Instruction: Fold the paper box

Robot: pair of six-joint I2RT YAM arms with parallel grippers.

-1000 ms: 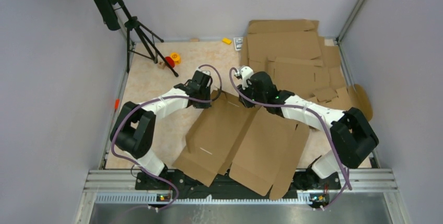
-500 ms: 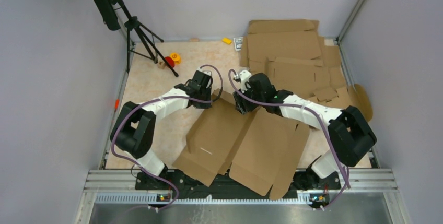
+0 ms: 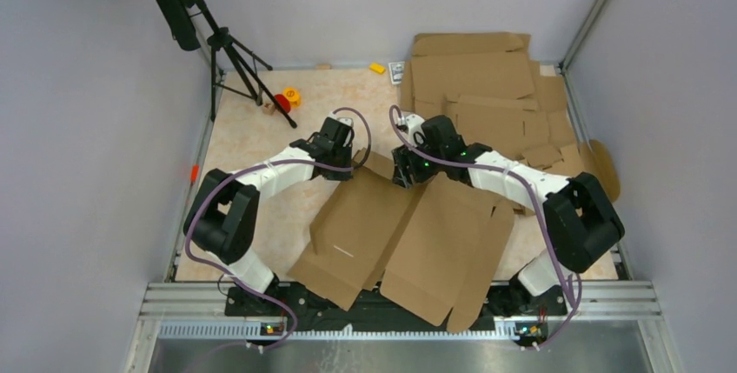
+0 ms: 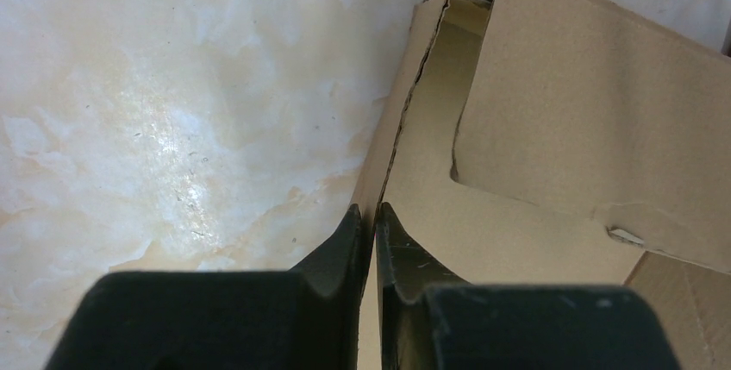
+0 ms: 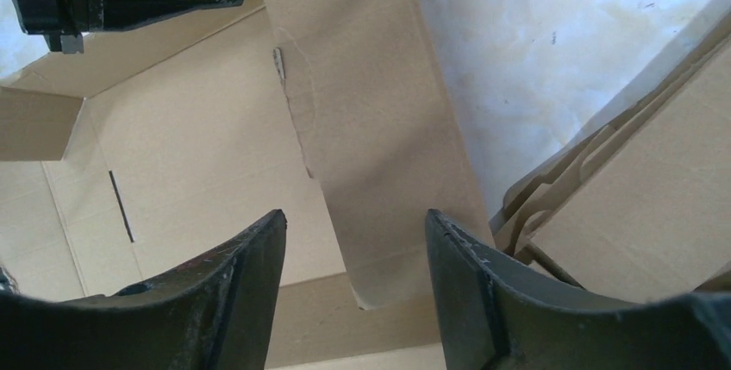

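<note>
My right gripper [image 3: 402, 171] has turned at the far edge of the box [image 3: 417, 238] since a second ago, and its jaws stand wide over a raised flap [image 5: 379, 128]. My left gripper [image 4: 372, 215] pinches the box's far-left edge. The box lies on the table [image 3: 261, 129] between both arms.

One paper box [image 3: 400, 234]; two arms: left arm [image 3: 278, 171], right arm [image 3: 513, 183]; one tripod [image 3: 233, 53]; one yellow block [image 3: 377, 68].
</note>
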